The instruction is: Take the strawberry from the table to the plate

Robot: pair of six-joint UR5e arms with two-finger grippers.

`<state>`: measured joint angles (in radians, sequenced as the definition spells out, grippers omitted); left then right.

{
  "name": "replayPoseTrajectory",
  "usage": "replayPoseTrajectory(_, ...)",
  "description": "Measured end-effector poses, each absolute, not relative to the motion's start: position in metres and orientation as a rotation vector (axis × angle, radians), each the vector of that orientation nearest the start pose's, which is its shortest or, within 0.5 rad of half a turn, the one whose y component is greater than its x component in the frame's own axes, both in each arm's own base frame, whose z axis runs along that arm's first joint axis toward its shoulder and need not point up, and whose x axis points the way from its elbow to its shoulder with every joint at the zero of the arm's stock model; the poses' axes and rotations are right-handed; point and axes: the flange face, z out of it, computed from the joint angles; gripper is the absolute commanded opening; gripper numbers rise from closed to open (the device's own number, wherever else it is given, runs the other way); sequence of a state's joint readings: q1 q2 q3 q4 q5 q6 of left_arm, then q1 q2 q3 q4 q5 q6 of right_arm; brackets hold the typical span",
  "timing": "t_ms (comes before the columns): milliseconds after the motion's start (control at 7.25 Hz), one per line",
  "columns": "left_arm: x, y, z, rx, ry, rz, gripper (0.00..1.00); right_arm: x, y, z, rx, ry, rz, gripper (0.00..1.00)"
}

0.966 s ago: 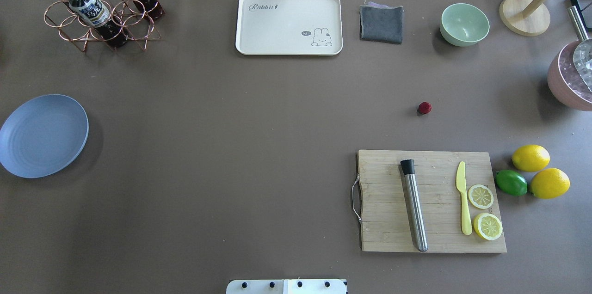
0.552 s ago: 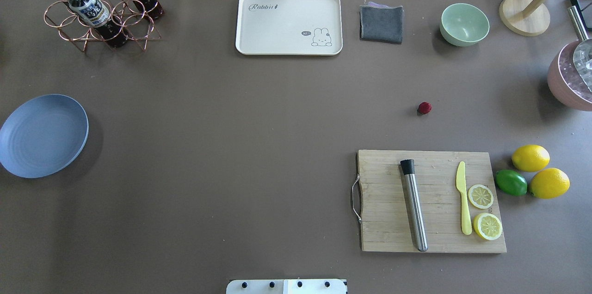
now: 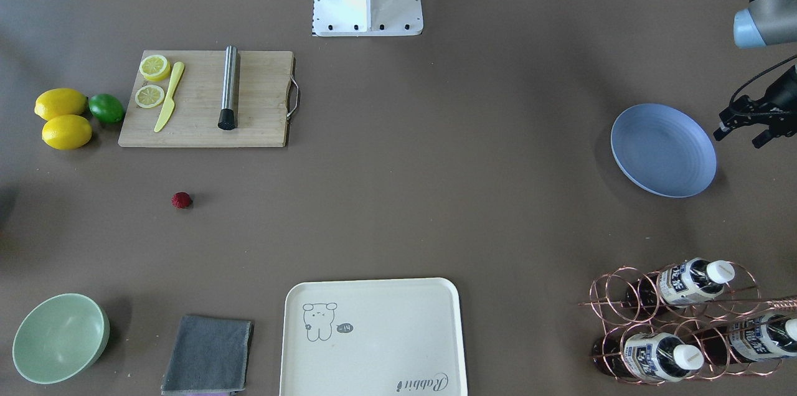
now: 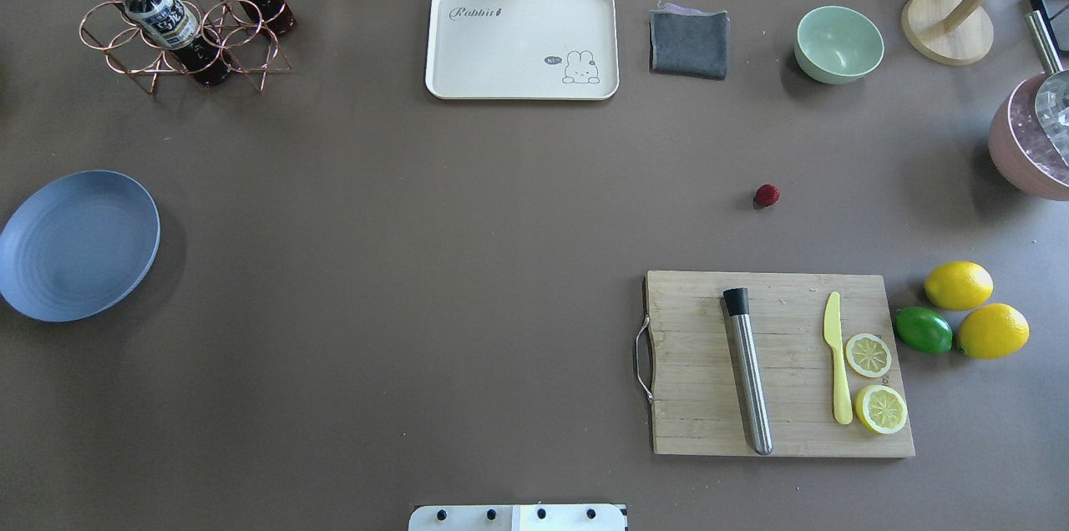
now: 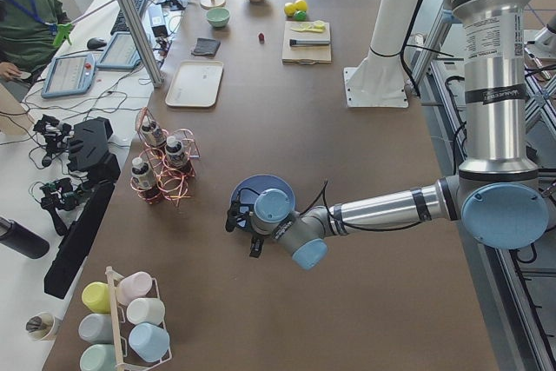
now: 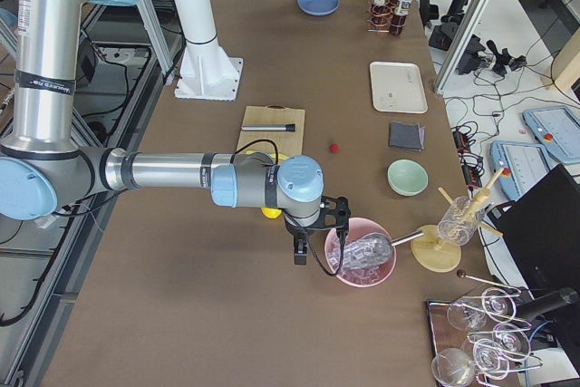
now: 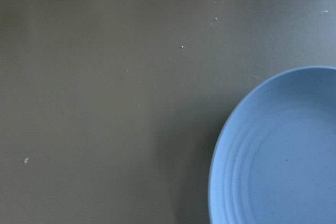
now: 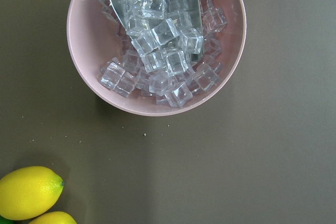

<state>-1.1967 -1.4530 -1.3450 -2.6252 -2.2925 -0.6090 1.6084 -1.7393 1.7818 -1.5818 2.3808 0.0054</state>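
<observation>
The strawberry [image 4: 767, 195] [image 3: 181, 200], a tiny dark red berry, lies on the brown table [image 4: 468, 264] right of centre, just beyond the cutting board. The blue-grey plate [image 4: 79, 245] [image 3: 663, 150] [image 7: 278, 156] sits at the table's left edge with nothing on it. My left gripper [image 3: 742, 136] [image 5: 243, 230] hovers just outside the plate's rim, open and holding nothing. My right gripper [image 6: 313, 237] hangs beside a pink bowl of ice, far from the strawberry. It is open and holding nothing.
A wooden cutting board [image 4: 701, 397] carries a steel muddler [image 4: 749, 381], a yellow knife and two lemon slices. Beside it lie two lemons [image 4: 958, 285] and a lime. Along the far side stand a pink ice bowl [image 8: 157, 45], green bowl [image 4: 838, 44], grey cloth [image 4: 689, 42], cream tray [image 4: 522, 42] and bottle rack [image 4: 179, 22].
</observation>
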Motion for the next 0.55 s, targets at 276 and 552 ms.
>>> replayPoseTrajectory(276, 0.116, -0.450, 0.712, 0.270, 0.924, 0.051, 0.97, 0.075, -0.420, 0.630, 0.041, -0.809, 0.028, 1.00)
replayPoseTrajectory(552, 0.131, -0.459, 0.713, 0.260, 0.928, 0.071, 0.52, 0.073, -0.421, 0.628, 0.038, -0.810, 0.029, 1.00)
